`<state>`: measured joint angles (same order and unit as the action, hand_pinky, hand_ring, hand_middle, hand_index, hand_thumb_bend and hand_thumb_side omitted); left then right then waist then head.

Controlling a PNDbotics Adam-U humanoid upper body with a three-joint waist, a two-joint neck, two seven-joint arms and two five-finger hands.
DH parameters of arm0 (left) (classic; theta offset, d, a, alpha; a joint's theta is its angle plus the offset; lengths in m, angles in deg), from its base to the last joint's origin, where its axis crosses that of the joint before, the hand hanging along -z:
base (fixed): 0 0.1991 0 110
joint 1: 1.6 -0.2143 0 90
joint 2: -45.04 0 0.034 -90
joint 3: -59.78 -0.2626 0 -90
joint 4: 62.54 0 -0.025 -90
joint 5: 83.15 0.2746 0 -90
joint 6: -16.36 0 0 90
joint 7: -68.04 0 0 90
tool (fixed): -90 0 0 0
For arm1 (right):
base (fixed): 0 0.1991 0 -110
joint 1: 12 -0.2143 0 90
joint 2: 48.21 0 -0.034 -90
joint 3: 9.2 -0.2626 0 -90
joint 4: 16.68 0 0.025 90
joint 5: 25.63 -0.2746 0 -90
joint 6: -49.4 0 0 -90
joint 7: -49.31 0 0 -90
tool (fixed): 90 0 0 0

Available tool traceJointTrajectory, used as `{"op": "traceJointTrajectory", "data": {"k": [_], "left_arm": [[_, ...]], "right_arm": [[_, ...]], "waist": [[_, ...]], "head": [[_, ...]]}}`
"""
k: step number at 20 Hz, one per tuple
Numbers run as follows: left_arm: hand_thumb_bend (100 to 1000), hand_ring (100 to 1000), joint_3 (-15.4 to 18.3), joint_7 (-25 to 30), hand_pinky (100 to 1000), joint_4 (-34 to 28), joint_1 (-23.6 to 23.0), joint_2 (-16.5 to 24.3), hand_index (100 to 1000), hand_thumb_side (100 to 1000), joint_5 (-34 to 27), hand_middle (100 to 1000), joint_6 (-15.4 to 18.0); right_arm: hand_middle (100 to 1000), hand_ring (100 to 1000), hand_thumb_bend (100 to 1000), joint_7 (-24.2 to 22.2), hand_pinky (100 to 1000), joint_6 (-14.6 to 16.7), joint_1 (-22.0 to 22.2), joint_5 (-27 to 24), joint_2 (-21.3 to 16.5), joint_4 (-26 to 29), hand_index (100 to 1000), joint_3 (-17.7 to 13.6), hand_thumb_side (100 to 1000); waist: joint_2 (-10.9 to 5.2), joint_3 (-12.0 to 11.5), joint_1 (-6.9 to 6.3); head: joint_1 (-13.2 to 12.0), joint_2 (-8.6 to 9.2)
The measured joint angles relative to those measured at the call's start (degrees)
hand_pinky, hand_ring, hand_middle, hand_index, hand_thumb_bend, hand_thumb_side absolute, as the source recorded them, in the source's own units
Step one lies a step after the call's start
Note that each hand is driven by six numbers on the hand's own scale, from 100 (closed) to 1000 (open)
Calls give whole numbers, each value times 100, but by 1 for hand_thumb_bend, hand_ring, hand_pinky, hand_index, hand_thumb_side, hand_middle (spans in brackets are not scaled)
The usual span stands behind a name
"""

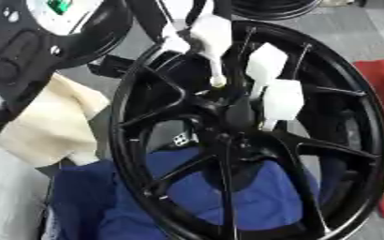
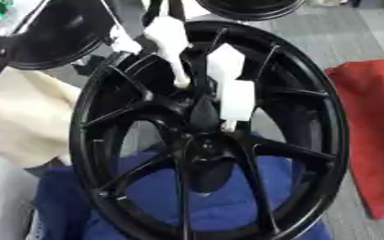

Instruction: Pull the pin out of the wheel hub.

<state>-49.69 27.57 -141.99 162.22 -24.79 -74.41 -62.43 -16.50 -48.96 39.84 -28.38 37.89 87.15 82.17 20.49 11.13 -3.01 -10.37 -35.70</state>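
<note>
The large black multi-spoke alloy wheel lies roughly flat, face up, on a crumpled blue cloth. A cream cloth lies to its left and a red cloth to its right; a second black wheel rim shows at the top edge.

A robot hand with a white piece at its end reaches in from above over the wheel. Two more white pieces stand at the dark hub. Which arm the hand belongs to cannot be judged, since it enters from the top centre. Whether the fingers pinch anything cannot be told from these views; the white pieces stand out against the black hub area, but no grip shows clearly.

The pin itself cannot be made out with certainty. Whether any of the white pieces is a pin or part of a finger cannot be told, nor can where the pin is.

Assessment: the reach to the hub appears complete. Grasp cannot be confirmed, nor whether a pin has been extracted.

No other robot hand shows.
</note>
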Motion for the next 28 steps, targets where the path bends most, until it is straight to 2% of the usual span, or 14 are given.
{"op": "traceJointTrajectory", "data": {"k": [4, 8, 11, 15, 16, 18, 21, 22, 23, 24, 25, 27, 28], "left_arm": [[242, 422, 379, -305, 637, 52, 56, 174, 197, 100, -148, 102, -82], [197, 433, 683, -597, 640, 185, 80, 412, 201, 100, -264, 106, -179], [163, 444, 1070, -849, 641, 458, 43, 743, 206, 100, -235, 112, -333], [100, 467, 1681, -1226, 655, 991, -330, 1299, 230, 100, -14, 132, -612], [100, 487, 1838, -1323, 673, 1126, -458, 1440, 267, 100, 52, 163, -679], [100, 603, 2150, -1514, 760, 1396, -748, 1737, 450, 100, 175, 325, -784], [100, 745, 2523, -1795, 832, 1751, -1186, 2110, 641, 100, 342, 500, -870], [100, 831, 2610, -1890, 871, 1857, -1340, 2218, 752, 100, 413, 652, -902], [100, 889, 2688, -1985, 895, 1950, -1495, 2313, 833, 343, 486, 780, -930], [152, 929, 2762, -2076, 920, 2036, -1647, 2387, 887, 662, 538, 851, -957], [211, 960, 2829, -2154, 934, 2106, -1799, 2442, 918, 880, 562, 888, -975], [324, 983, 2934, -2263, 938, 2211, -2082, 2533, 942, 965, 547, 924, -1000], [336, 982, 2972, -2303, 935, 2247, -2189, 2569, 940, 984, 527, 923, -1013]], "right_arm": [[717, 717, 100, 44, 683, 20, 63, 0, 0, 1, 800, -40, 705], [718, 718, 100, 62, 684, 29, 151, 0, -7, 0, 800, -69, 705], [718, 718, 100, 106, 684, 29, 222, 14, -43, 0, 799, -118, 705], [718, 720, 100, 189, 687, 38, 295, 75, -136, 13, 799, -227, 706], [718, 720, 100, 212, 687, 39, 296, 99, -155, 21, 799, -256, 706], [718, 720, 100, 241, 687, 45, 295, 139, -164, 50, 799, -298, 706], [717, 719, 100, 259, 686, 32, 289, 192, -165, 84, 798, -318, 705], [717, 719, 100, 260, 685, 30, 287, 204, -165, 90, 798, -318, 706], [717, 719, 100, 260, 685, 29, 287, 207, -165, 91, 797, -318, 706], [717, 719, 100, 261, 685, 28, 287, 207, -165, 92, 797, -318, 706], [716, 719, 100, 264, 685, 25, 287, 208, -165, 93, 797, -318, 706], [716, 719, 100, 272, 685, 18, 286, 208, -165, 96, 797, -318, 706], [716, 719, 100, 273, 685, 16, 283, 208, -165, 100, 796, -318, 707]], "waist": [[-22, -60, 7], [-91, -192, 12], [-134, -354, 6], [-166, -520, 8], [-167, -547, 13], [-167, -573, 33], [-167, -580, 62], [-167, -584, 65], [-167, -587, 69], [-167, -589, 72], [-167, -590, 76], [-167, -590, 86], [-167, -590, 94]], "head": [[92, -29], [186, -86], [300, -145], [460, -200], [489, -200], [527, -200], [569, -200], [575, -200], [579, -200], [580, -200], [581, -200], [580, -200], [580, -200]]}}
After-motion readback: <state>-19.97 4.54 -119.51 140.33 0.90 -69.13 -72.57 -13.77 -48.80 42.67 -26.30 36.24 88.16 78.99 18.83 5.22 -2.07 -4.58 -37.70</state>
